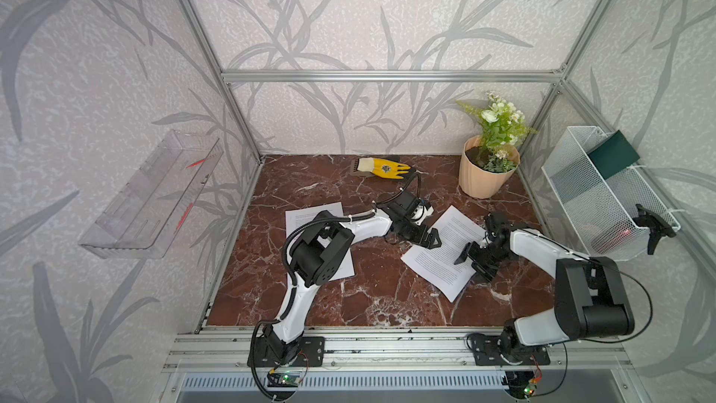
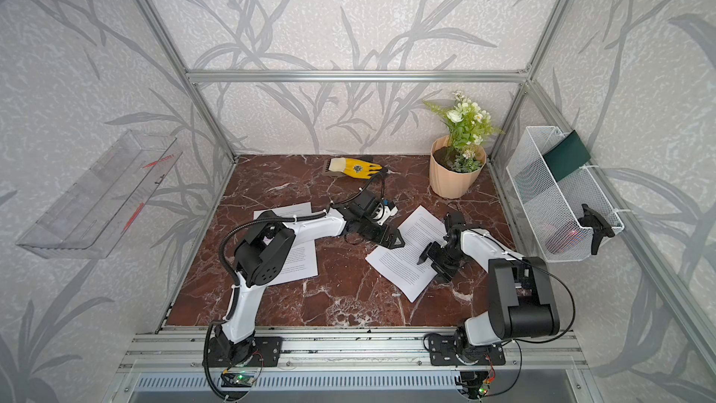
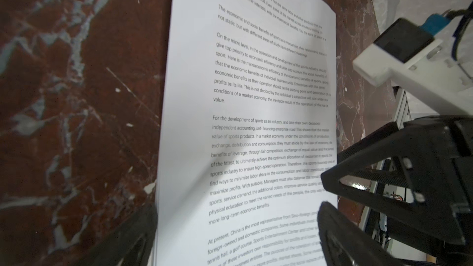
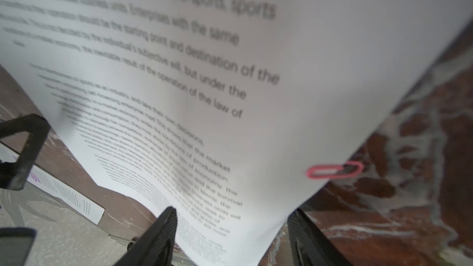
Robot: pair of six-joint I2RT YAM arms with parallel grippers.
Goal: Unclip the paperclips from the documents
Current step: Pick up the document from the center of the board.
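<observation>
a pink-red paperclip (image 4: 335, 170) sat clipped over the edge of the unmarked document (image 1: 441, 255), which lay askew on the marble table (image 1: 368, 296), right of centre. the right gripper (image 4: 231, 212) straddled one edge of that sheet, jaws parted and grasping nothing. the left gripper (image 1: 432, 240) was spread wide at the opposite edge, also empty. the highlighted document (image 1: 306, 217) lay partly under the left arm. a yellow glove (image 1: 383, 167) and a flower pot (image 1: 484, 176) stood at the back.

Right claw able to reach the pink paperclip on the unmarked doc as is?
Likely yes. The pink paperclip sits exposed on the edge of the document, just ahead of the open right claw, with nothing over it.
</observation>
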